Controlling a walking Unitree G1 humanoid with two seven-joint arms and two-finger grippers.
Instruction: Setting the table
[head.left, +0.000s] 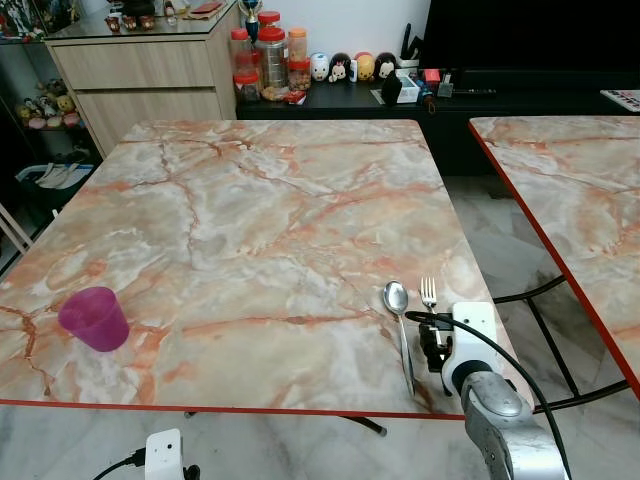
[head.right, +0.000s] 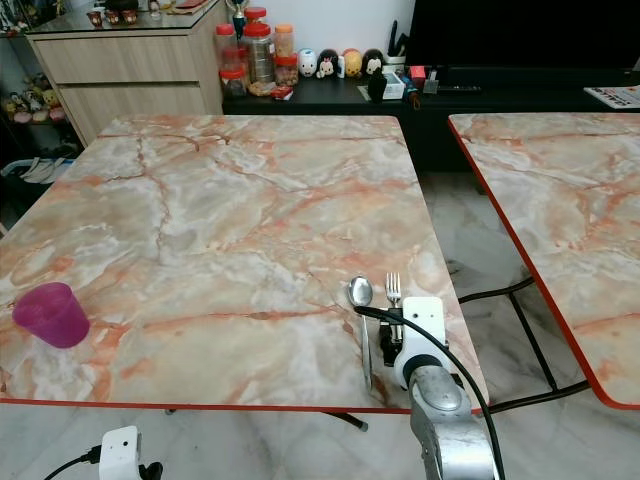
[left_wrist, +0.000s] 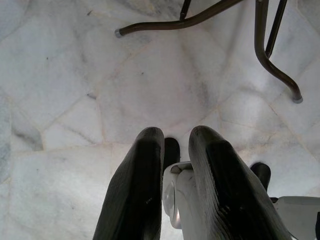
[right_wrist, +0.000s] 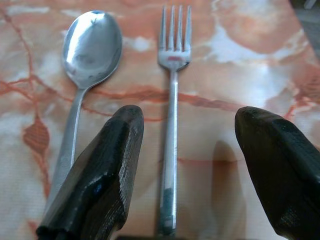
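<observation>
Right wrist view looks straight down the right gripper (right_wrist: 185, 165), whose two black fingers stand spread wide with nothing held. The slim silver metal fork (right_wrist: 171, 125) lies flat on the orange-veined marble-pattern table (head.left: 250, 220), its handle running up the gap between the fingers and its tines pointing away beyond the fingertips. The shiny silver metal spoon (right_wrist: 87, 65) lies parallel just outside one finger, bowl ahead of the tip; the two handles are close but apart.

From the head cameras this gripper hangs over the table's near right corner, with the cutlery running ahead of it. A translucent magenta plastic cup (head.left: 94, 318) stands upright far off to its left, near the front edge.

The left gripper (left_wrist: 175, 165) hangs idle below the table over the pale marble floor (left_wrist: 75, 100), fingers nearly together on nothing.

By my reading the step in hand is the fork: either a pick about to start or a placement just finished; I cannot tell which. If a pick, the next move calls for lowering until the fingertips straddle the thin handle, then closing squarely without nudging the spoon alongside.
</observation>
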